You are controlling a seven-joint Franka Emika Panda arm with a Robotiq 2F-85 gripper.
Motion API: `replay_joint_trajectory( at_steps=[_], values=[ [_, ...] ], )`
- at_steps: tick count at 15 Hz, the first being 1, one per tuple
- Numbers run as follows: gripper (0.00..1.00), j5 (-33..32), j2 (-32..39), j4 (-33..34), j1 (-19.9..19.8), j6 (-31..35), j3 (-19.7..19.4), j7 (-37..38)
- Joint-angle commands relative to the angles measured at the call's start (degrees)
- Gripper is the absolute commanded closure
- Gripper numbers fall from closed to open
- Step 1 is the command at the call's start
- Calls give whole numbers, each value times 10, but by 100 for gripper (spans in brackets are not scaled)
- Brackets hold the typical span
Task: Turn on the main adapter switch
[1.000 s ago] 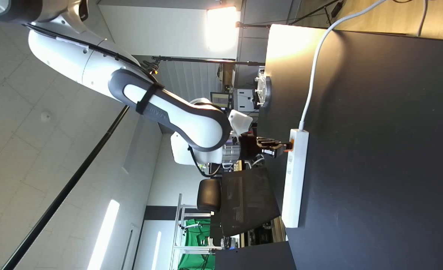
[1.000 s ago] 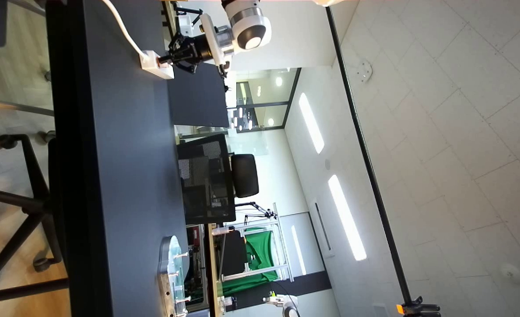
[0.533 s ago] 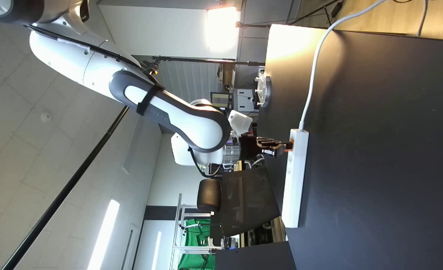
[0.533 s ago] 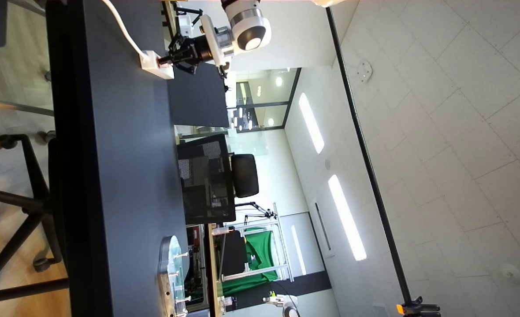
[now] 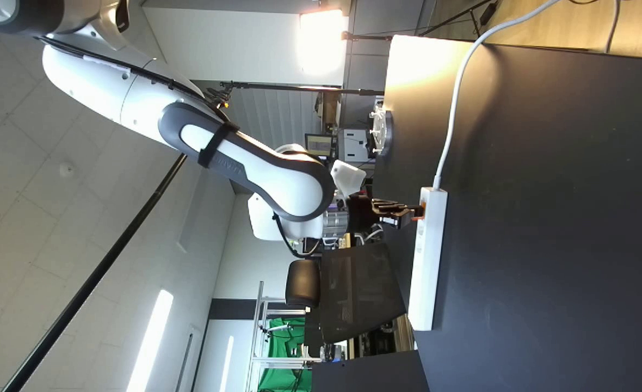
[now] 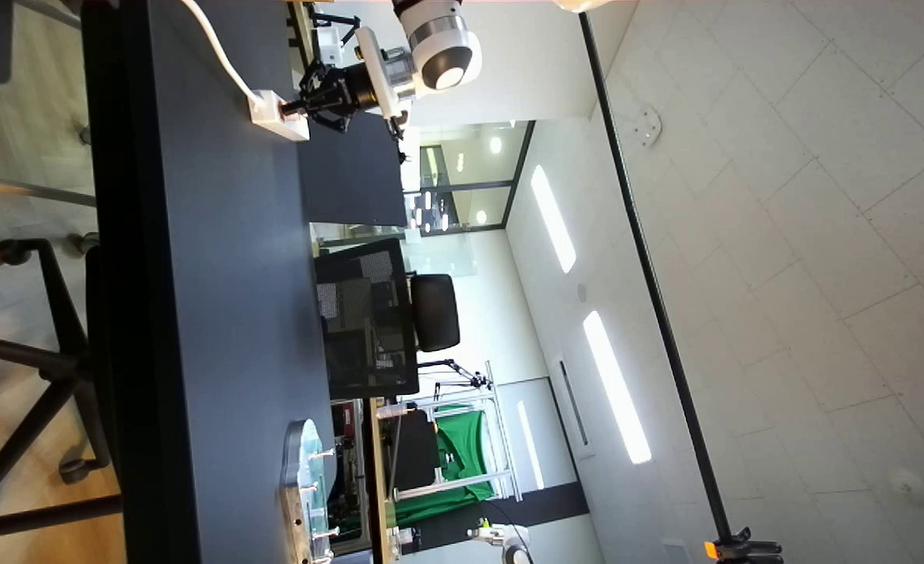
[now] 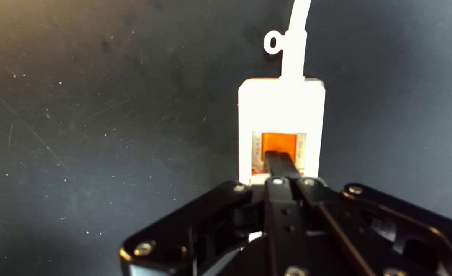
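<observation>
The main adapter, a long white power strip, lies on the dark table in both exterior views (image 5: pixel 427 272) (image 6: pixel 264 117). In the wrist view its cable end (image 7: pixel 279 103) shows, with an orange rocker switch (image 7: pixel 279 141) in a recess. My gripper (image 7: pixel 277 154) is shut, its two black fingertips together with nothing seen between them. The tips stand over the near half of the orange switch and look to touch it. The gripper also reaches down to the strip in both exterior views (image 5: pixel 420 212) (image 6: pixel 290 108). My fingers hide part of the switch and the strip behind it.
A white cable (image 5: pixel 454 103) runs from the strip's end across the dark table (image 5: pixel 544 228). A clear board with metal pegs (image 6: pixel 311 478) stands on the table away from the strip. A black office chair (image 6: pixel 368 321) stands behind the table edge.
The arm has shifted only very slightly. The fingertips stay at the orange switch, and the main adapter has not moved.
</observation>
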Motion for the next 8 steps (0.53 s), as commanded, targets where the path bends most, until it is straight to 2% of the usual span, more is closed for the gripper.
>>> replay_joint_trajectory(
  at_steps=[1, 8],
  values=[
    [100, 1, 3, 2, 5, -4, -7, 7],
    [100, -4, -3, -3, 5, -13, -6, -6]
  ],
)
